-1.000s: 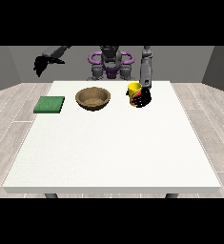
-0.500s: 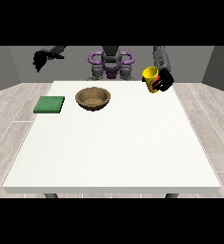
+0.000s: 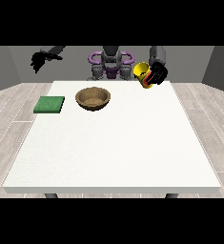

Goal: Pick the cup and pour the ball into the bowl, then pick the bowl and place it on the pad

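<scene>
A yellow cup [image 3: 142, 74] with red marks hangs in the air above the table's far right part, tilted with its mouth toward the view's left. The hand at the view's right [image 3: 157, 76] is curled round it. The brown bowl [image 3: 93, 98] rests on the white table [image 3: 113, 147], to the left of the cup and lower in the view. A green pad [image 3: 49, 104] lies flat near the table's left edge. The hand at the view's left [image 3: 39, 60] is raised off the table, beyond its far left corner, holding nothing. No ball shows.
The robot's purple and grey torso [image 3: 110, 64] stands behind the table's far edge. Wood-patterned floor [image 3: 11, 109] surrounds the table on both sides.
The cup went from standing on the table to being lifted by the hand at the view's right, then moved left and tipped toward the bowl. The other hand stayed raised.
</scene>
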{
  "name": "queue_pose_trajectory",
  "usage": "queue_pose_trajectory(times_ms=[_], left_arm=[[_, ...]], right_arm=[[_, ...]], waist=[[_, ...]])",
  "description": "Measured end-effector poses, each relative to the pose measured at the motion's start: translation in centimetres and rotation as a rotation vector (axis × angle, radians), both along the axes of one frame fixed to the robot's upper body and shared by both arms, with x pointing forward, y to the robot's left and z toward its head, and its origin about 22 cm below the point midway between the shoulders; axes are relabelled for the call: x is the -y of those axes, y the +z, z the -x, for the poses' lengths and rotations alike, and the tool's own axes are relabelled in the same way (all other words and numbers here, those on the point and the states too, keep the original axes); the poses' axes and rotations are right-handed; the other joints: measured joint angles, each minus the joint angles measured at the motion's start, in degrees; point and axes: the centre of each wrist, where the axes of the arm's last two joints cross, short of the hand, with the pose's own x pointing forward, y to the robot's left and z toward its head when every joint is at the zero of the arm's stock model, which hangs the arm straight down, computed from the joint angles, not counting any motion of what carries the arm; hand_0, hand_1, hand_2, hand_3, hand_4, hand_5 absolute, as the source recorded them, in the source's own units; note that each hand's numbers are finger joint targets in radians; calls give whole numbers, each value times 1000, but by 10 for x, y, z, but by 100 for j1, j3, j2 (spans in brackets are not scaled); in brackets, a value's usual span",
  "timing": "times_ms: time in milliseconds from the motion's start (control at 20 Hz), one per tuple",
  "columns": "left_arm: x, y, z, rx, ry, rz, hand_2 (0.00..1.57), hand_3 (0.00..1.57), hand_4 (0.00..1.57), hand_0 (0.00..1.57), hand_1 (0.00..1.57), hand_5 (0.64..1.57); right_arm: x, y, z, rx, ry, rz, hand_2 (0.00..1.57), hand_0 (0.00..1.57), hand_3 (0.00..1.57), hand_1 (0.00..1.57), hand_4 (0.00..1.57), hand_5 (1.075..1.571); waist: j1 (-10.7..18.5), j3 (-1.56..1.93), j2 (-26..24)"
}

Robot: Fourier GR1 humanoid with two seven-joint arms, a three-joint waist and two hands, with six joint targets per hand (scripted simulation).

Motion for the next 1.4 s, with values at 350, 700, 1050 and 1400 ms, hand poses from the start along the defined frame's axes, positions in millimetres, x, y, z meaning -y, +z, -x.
queue_pose_trajectory(times_ms=[350,700,1050,1400], left_arm=[[64,9,-14,6,31,-225,1571,1571,1571,1559,1559,1207],[131,30,-23,46,-36,-574,1571,1571,1505,1490,1490,1316],[191,22,-11,74,-161,-966,1571,1571,1556,1533,1533,1164],[210,10,-3,128,-203,-1368,1571,1571,1529,1451,1451,1143]], right_arm=[[3,-2,-5,-8,15,-7,0,0,0,0,0,1570],[14,-13,0,-46,9,-14,0,0,0,0,0,1571],[17,-10,-8,-37,20,-29,0,0,0,0,0,1570],[20,-13,-7,-48,21,-30,0,0,0,0,0,1571]], waist=[[-114,2,-148],[-100,10,-365],[-179,7,-330],[-136,3,-406]])
